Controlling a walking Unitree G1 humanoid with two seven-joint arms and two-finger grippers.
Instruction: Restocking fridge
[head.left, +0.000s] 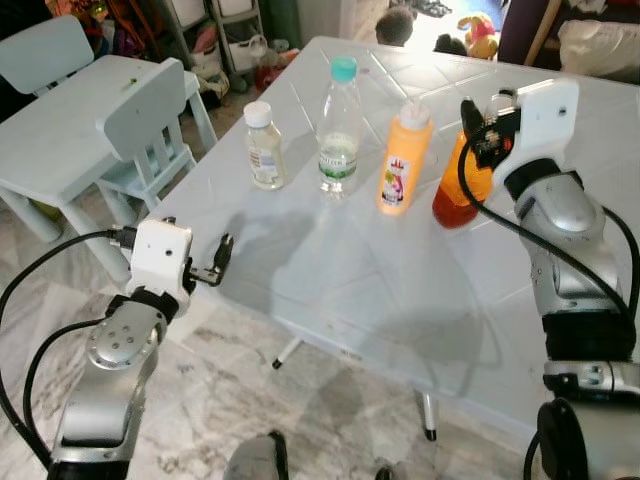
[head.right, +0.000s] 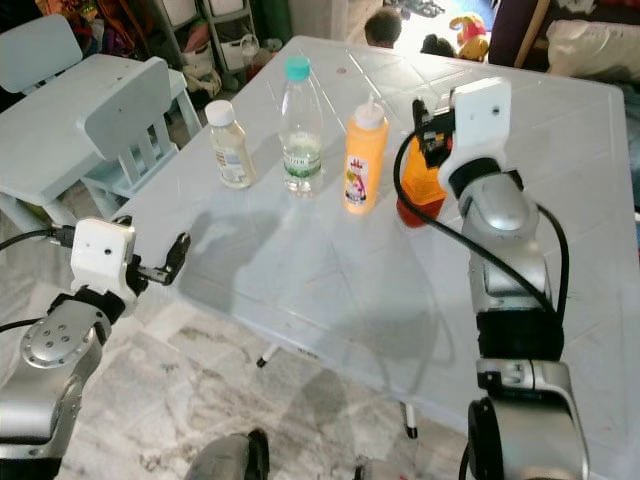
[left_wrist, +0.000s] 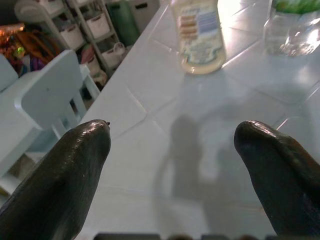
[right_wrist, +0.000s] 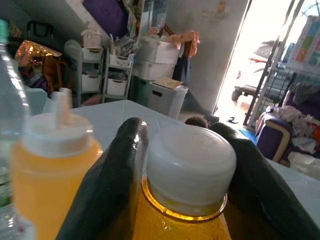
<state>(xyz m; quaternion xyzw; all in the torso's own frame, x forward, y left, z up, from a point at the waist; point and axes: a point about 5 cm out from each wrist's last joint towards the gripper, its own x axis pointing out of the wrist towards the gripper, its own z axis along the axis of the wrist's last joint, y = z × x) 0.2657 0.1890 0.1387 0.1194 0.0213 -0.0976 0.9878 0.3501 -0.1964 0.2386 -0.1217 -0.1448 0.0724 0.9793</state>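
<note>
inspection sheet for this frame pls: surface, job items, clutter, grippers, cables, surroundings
Surface: white table, bare in front of the bottles.
Job's things: four upright in a row: small pale bottle, clear water bottle, orange squeeze bottle, amber bottle with white cap.
Clutter: nothing seen.
Grippers: right gripper, jaws astride the amber bottle's neck; contact unclear. Left gripper open at the table's near edge, holding nothing.
Cables: black cables looped along both arms.
Surroundings: small pale chair and kids' table, storage shelves, marble floor.

White tiled worktop (head.left: 400, 290) on marbled grey floor (head.left: 210, 400); pale blue plastic child's chair (head.left: 150, 130) at 10 o'clock, storage shelving (right_wrist: 95, 70) behind.
</note>
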